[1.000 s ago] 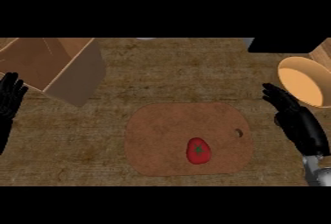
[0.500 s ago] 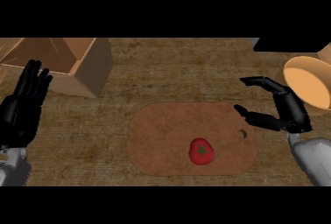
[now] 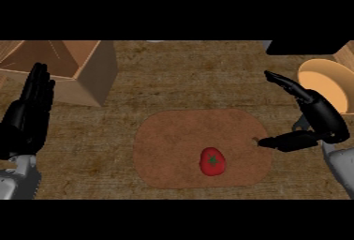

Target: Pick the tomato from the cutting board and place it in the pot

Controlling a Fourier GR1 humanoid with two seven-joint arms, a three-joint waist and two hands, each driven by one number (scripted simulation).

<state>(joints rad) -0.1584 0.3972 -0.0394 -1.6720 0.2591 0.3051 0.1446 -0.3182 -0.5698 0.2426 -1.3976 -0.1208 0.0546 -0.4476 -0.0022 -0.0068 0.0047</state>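
Note:
A red tomato (image 3: 212,161) with a green stem spot lies on the brown cutting board (image 3: 173,140), toward its lower right. The orange pot (image 3: 328,83) stands at the right edge, partly cut off. My right hand (image 3: 320,121) hovers open at the board's right edge, between tomato and pot, thumb pointing toward the board and fingers spread upward. It is apart from the tomato. At the left edge my left hand (image 3: 27,117) stays open with fingers straight up, holding nothing.
An open cardboard box (image 3: 66,70) stands at the upper left, next to my left hand. A dark object (image 3: 304,47) sits at the upper right behind the pot. The wooden counter surface (image 3: 187,79) stretches behind the board.
My right hand has opened wider and come lower, its thumb now at the board's right edge. My left hand has risen further into view. The tomato has not moved.

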